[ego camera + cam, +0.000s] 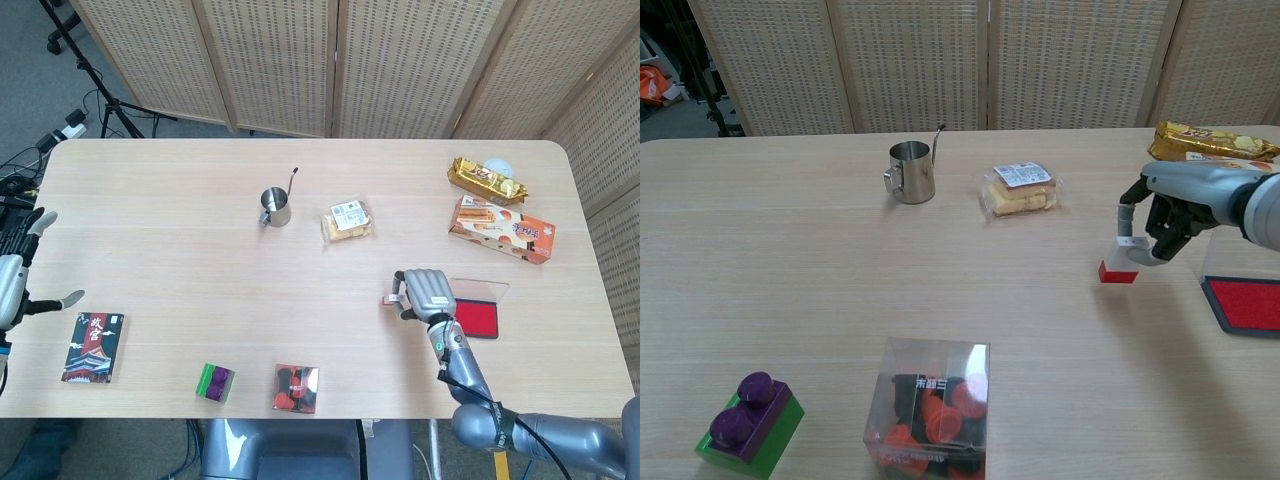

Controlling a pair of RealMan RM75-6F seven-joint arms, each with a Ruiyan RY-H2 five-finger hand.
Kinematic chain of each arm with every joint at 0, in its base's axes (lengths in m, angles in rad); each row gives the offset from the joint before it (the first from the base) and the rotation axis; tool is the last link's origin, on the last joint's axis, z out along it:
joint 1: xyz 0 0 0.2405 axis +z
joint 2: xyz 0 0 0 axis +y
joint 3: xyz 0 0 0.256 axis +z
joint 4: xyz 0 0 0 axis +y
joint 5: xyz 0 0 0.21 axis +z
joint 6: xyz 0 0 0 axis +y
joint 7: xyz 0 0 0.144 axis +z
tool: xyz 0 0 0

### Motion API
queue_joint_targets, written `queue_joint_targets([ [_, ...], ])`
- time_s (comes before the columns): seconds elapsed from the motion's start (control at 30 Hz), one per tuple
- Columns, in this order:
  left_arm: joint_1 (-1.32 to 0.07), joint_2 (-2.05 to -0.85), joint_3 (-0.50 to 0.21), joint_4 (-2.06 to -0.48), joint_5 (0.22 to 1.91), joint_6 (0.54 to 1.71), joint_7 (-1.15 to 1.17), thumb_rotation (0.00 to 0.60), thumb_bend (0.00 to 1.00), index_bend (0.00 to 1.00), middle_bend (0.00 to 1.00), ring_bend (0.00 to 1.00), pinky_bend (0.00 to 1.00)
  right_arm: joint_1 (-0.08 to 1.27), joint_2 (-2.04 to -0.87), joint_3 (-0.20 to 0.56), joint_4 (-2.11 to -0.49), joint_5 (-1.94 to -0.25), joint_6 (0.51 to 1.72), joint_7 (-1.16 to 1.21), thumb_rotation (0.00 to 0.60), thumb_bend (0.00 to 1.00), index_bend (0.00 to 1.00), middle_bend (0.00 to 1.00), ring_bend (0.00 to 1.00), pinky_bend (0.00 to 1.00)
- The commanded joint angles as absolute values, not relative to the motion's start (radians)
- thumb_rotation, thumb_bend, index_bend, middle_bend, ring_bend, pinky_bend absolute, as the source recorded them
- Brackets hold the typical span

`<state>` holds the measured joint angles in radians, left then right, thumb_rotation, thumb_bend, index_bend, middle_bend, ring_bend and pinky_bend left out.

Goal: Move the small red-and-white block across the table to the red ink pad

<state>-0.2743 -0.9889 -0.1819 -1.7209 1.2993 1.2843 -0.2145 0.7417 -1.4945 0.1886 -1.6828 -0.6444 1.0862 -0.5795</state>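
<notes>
Chest and head views: right hand point(1167, 215) fingers point(1127, 217) clamped on red-and-white block point(1119, 263); left hand point(12, 280) fingers apart, head-only.

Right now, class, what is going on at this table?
The right hand pinches the small red-and-white block by its white top, just left of the red ink pad; whether the block touches the table is unclear. The left hand hangs open past the far left edge, holding nothing.
</notes>
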Motion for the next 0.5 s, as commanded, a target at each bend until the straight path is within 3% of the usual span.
queue_joint_targets([
  [0.03,-0.275,-0.992,-0.182,-1.715,1.307,1.287,-0.218,0.600,0.00,0.00,0.00,0.00,0.00,0.744,-1.495,0.180,-1.668,-0.639,1.072,-0.580,0.600,0.72,0.60,0.92,0.99,1.00],
  [0.33,-0.277,-0.993,-0.180,-1.715,1.304,1.280,-0.215,0.600,0.00,0.00,0.00,0.00,0.00,0.749,-1.501,0.165,-1.649,-0.635,1.054,-0.582,0.600,0.72,0.59,0.92,0.99,1.00],
  [0.5,-0.279,-0.993,-0.180,-1.713,1.301,1.276,-0.216,0.600,0.00,0.00,0.00,0.00,0.00,0.748,-1.503,0.156,-1.639,-0.637,1.048,-0.579,0.600,0.68,0.53,0.92,0.99,1.00],
])
